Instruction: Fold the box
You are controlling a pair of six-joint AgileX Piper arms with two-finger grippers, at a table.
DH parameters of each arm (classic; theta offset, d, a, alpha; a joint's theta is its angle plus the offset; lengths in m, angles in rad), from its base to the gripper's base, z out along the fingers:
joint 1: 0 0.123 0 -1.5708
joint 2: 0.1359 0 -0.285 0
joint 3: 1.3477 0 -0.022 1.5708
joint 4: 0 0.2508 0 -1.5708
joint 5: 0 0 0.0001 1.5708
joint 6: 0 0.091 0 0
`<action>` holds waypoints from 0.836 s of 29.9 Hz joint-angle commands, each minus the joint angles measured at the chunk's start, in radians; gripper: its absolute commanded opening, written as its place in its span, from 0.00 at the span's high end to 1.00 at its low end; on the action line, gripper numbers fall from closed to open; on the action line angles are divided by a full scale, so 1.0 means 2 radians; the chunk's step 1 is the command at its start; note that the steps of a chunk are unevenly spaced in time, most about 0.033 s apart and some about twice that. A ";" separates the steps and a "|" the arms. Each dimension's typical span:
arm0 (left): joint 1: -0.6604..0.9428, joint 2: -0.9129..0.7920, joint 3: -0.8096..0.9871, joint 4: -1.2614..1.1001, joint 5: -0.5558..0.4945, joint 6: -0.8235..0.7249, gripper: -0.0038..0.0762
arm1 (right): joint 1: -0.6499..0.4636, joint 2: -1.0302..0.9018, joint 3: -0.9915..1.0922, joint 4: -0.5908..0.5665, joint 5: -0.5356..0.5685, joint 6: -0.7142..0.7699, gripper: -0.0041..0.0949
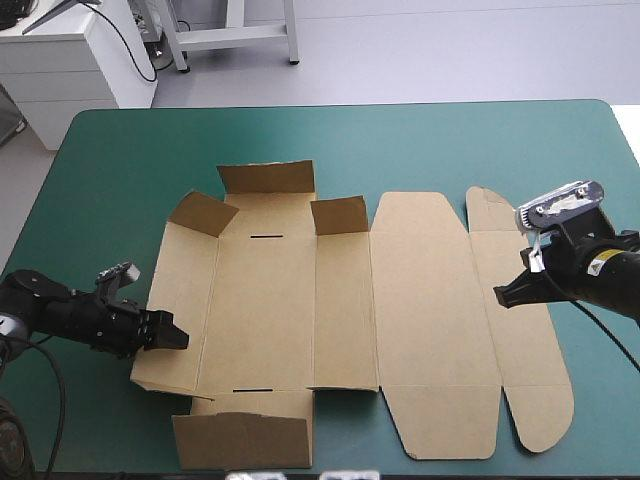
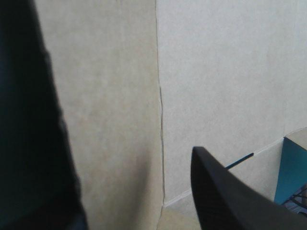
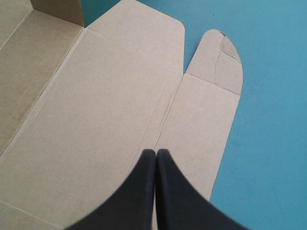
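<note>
Box: the brown box (image 1: 340, 320) lies mostly flat in the middle of the desk (image 1: 120, 170); short flaps stand up on its left part.
Left gripper (image 1: 178, 337): fingers spread, at the box's left edge.
Right gripper (image 1: 503, 296): pressed together, above the right-hand crease.
Step, likely: raise the left wall; hinge it on its crease, without dragging.
Room: bare teal-green cover far and left; near flaps almost reach the desk's near edge.

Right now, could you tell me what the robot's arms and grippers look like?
The left arm and right arm are black. The left gripper and right gripper each have two broad black fingers shaped like curved fins, tapering to points. A small yellow label marks the right arm.
</note>
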 commanded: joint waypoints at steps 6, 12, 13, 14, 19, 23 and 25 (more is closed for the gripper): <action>-0.003 0.009 -0.010 -0.033 0.018 -0.004 0.69 | -0.004 -0.007 -0.012 0.006 -0.028 -0.001 0.98; -0.003 0.013 -0.010 -0.051 0.010 0.013 0.96 | -0.004 -0.007 -0.012 0.007 -0.028 -0.001 0.98; -0.003 0.013 -0.010 -0.053 0.013 0.023 0.96 | -0.004 -0.007 -0.012 0.007 -0.028 -0.001 0.98; -0.003 0.013 -0.010 -0.053 0.017 0.035 0.96 | -0.004 -0.007 -0.012 0.007 -0.028 -0.001 0.98; -0.003 0.010 -0.021 -0.096 0.030 0.085 0.96 | -0.004 -0.007 -0.012 0.007 -0.028 -0.001 0.98; -0.025 0.010 -0.059 -0.089 0.045 0.082 0.96 | -0.004 -0.007 -0.012 0.007 -0.028 -0.001 0.98; -0.045 0.010 -0.085 -0.086 0.045 0.073 0.96 | -0.004 -0.007 -0.012 0.006 -0.028 -0.001 0.98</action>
